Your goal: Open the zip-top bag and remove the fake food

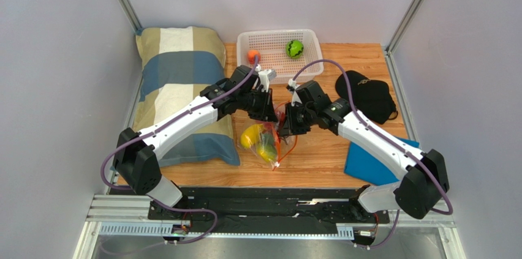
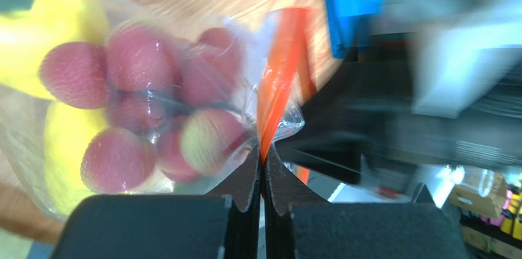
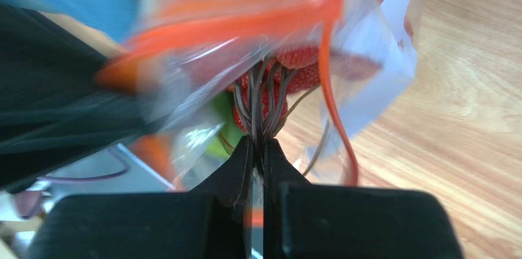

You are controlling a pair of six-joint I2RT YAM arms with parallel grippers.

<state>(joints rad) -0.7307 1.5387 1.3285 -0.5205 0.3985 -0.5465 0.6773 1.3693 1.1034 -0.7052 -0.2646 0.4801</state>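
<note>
- A soft rectangular pillow (image 1: pixel 177 87), checked in blue, beige and white, is lying on the left side of the wooden table (image 1: pixel 318 155), with the left arm reaching out over its right edge.
- A small orange-pink peach (image 1: pixel 253 57) is sitting at the near-left corner of the basket; I cannot tell whether it is inside the rim or just outside it.
- The left gripper (image 2: pixel 263 158) is pinching the red-orange zip strip of the zip-top bag (image 1: pixel 269 142), its jaws pressed tight together on the strip.
- This small clear, crinkly plastic pouch is sitting mid-table between the two arms, its mouth end held up at the grippers.
- Fake food is showing through the plastic: a cluster of bumpy red lychees (image 2: pixel 141 93) and yellow fruit (image 2: pixel 37 32) pressed against them.
- A white perforated plastic basket (image 1: pixel 269 37) is standing at the far edge, and a green ball-like fruit (image 1: pixel 295 48) is resting in its right half.
- The right gripper (image 3: pixel 260 146) is clamping the dark stems of the red fruit in the bag, jaws closed, with the strip curving past them on the right.
- A black cloth item (image 1: pixel 367 97) is lying to the right of that arm.
- A flat blue cloth (image 1: pixel 367 167) is lying nearer, partly under the right arm.
</note>
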